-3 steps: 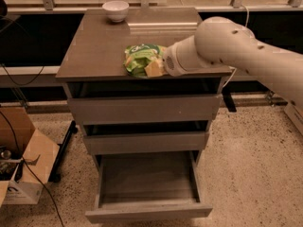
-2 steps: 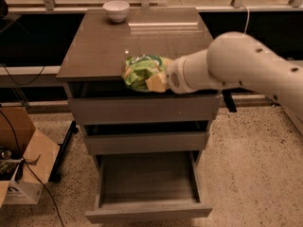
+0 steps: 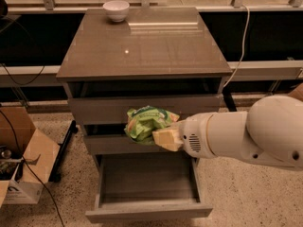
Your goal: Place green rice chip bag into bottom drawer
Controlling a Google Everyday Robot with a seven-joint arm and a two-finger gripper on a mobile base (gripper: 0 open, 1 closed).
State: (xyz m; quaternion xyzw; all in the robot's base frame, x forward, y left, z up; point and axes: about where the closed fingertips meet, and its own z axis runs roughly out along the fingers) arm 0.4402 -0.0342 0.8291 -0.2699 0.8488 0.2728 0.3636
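Note:
The green rice chip bag (image 3: 147, 122) is a crinkly light-green pouch held in the air in front of the cabinet's middle drawer. My gripper (image 3: 163, 137) is shut on the bag from the right, with its pale yellow fingers (image 3: 166, 138) against the bag's lower right side. The white arm reaches in from the right edge. The bottom drawer (image 3: 147, 209) is pulled open below the bag, and its wide grey interior shows nothing inside.
A white bowl (image 3: 116, 10) stands at the back left of the cabinet top (image 3: 142, 51). An open cardboard box (image 3: 21, 160) sits on the floor at the left, with cables beside it. A white cord (image 3: 241, 41) hangs at the right.
My gripper has carried the bag off the cabinet top, forward and down, to in front of the middle drawer above the open bottom drawer.

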